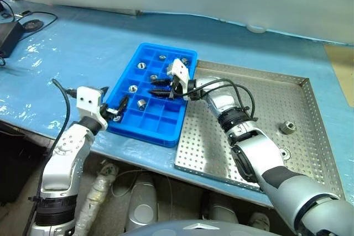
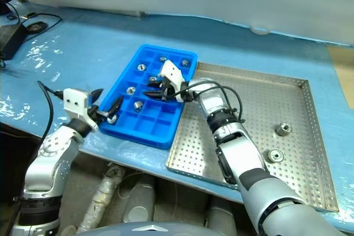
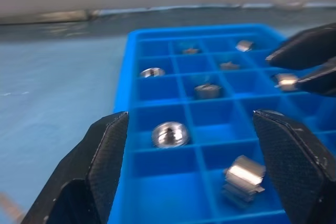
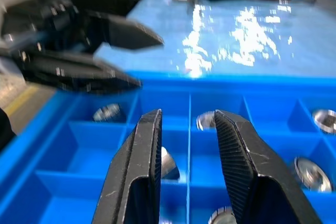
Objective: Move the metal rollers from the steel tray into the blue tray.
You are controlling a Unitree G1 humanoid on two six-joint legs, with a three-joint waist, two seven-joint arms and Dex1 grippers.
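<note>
The blue tray (image 1: 145, 132) lies on the blue table cover, and several of its compartments hold metal rollers (image 1: 141, 103). To its right lies the steel tray (image 1: 265, 92), with two metal rollers (image 1: 287, 127) on its perforated floor near the right side. My right gripper (image 1: 155, 90) reaches leftward over the middle of the blue tray. In the right wrist view its fingers (image 4: 142, 150) stand a narrow gap apart with nothing between them. My left gripper (image 1: 119, 109) is wide open at the blue tray's near left corner, pointing across the compartments.
A black power adapter (image 1: 8, 34) and cables lie at the far left of the table. The table's front edge runs just below both trays. A pale wall panel closes off the back, and a tan surface (image 1: 344, 64) borders the right.
</note>
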